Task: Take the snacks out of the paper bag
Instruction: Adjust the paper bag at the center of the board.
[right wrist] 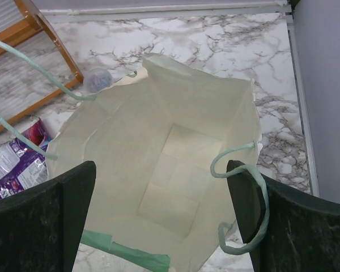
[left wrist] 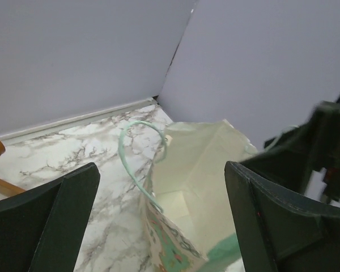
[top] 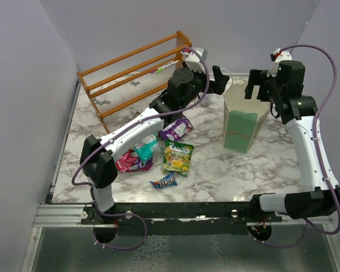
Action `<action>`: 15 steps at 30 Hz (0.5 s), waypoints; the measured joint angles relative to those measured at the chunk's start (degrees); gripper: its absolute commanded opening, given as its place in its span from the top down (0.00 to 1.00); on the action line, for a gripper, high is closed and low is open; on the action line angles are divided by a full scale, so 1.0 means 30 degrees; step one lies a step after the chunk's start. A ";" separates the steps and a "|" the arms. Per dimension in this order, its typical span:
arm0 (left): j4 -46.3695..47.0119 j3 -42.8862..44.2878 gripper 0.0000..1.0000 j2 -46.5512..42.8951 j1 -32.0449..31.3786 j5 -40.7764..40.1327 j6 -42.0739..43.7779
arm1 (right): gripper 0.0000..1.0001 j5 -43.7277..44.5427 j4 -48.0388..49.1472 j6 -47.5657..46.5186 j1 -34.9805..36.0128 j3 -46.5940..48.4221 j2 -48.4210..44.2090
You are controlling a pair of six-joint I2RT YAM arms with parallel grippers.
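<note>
Marble table [top: 226, 170], top view: snacks [top: 178, 157]; R wrist: paper bag [right wrist: 158, 130] floor; L claw [left wrist: 158, 175], R claw [right wrist: 161, 170] wide.

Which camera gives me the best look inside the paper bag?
Right wrist: it looks straight down into the paper bag, showing its whole cream floor, bare. Left wrist catches it obliquely, only part of the floor. Top external shows mostly its green outside.

Paper bag [top: 242, 122] stood upright right of centre on the table [top: 266, 167], snacks [top: 178, 157] scattered to its left, bar wrapper [top: 164, 181] laid nearest the front edge, wooden rack [top: 137, 71] set behind them, left gripper [top: 223, 79] held left of the bag's mouth, right gripper [top: 259, 86] above it.
</note>
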 measured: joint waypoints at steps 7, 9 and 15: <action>-0.1523 0.3949 0.27 0.4626 0.0831 0.0925 -0.1319 | 0.01 -0.0029 0.0204 -0.0007 0.0000 -0.0517 -0.0503; -0.1821 0.4255 0.43 0.5384 0.0787 0.1239 -0.1588 | 0.01 -0.0036 0.0211 0.0000 0.0000 -0.0539 -0.0634; -0.2178 0.5625 1.00 0.6688 0.0882 0.1800 -0.1821 | 0.01 -0.0036 0.0313 0.0007 0.0000 -0.0882 -0.1100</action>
